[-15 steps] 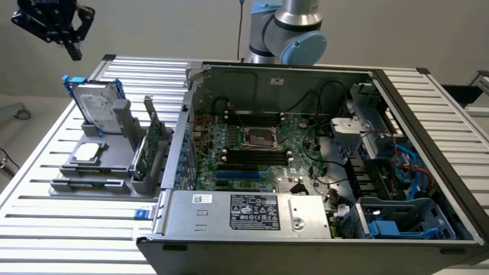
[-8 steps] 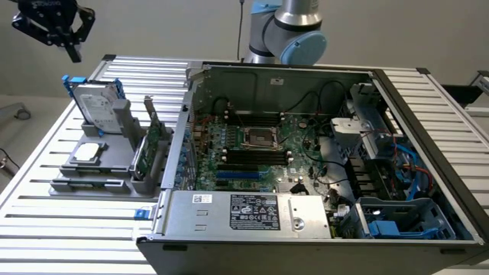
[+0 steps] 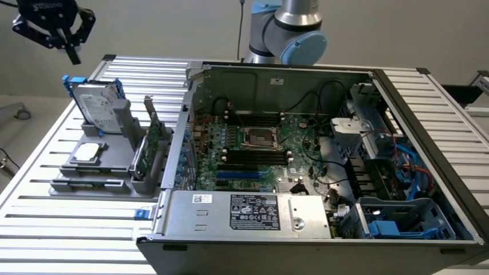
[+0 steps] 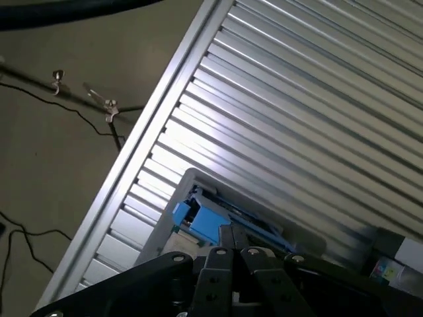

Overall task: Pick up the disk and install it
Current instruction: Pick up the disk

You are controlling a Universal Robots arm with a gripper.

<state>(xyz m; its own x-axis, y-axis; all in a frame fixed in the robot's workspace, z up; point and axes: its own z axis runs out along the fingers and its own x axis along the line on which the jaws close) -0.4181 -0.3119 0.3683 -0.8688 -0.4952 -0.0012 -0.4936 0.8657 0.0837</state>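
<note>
Black gripper point(image 3: 73, 57) hangs in the air above the far corner of the table at the exterior view's left, fingers pinched together on nothing, its upper body cut off by the picture's edge. Below it, well apart, the disk point(image 3: 99, 105) stands upright in a slot of a grey plastic holder point(image 3: 91, 184), its lower edge sunk out of sight; I can see a white label on the silver metal face and blue rails point(image 3: 70, 80) at the edge. From the wrist view the gripper's dark body point(image 4: 236, 254) covers most of the disk, leaving a blue rail point(image 4: 203, 221) and the holder's pale rim point(image 4: 192, 175). A green circuit card point(image 3: 153, 143) stands in the next slot, and a flat silver square piece point(image 3: 86, 152) lies lower in the holder. Beside the holder sits an open computer case point(image 3: 428, 137), motherboard exposed, with a blue drive cage point(image 3: 405, 220) at its near corner. Everything rests on a ribbed aluminium table point(image 4: 317, 99); thin cables point(image 4: 26, 231) trail over the floor.
</note>
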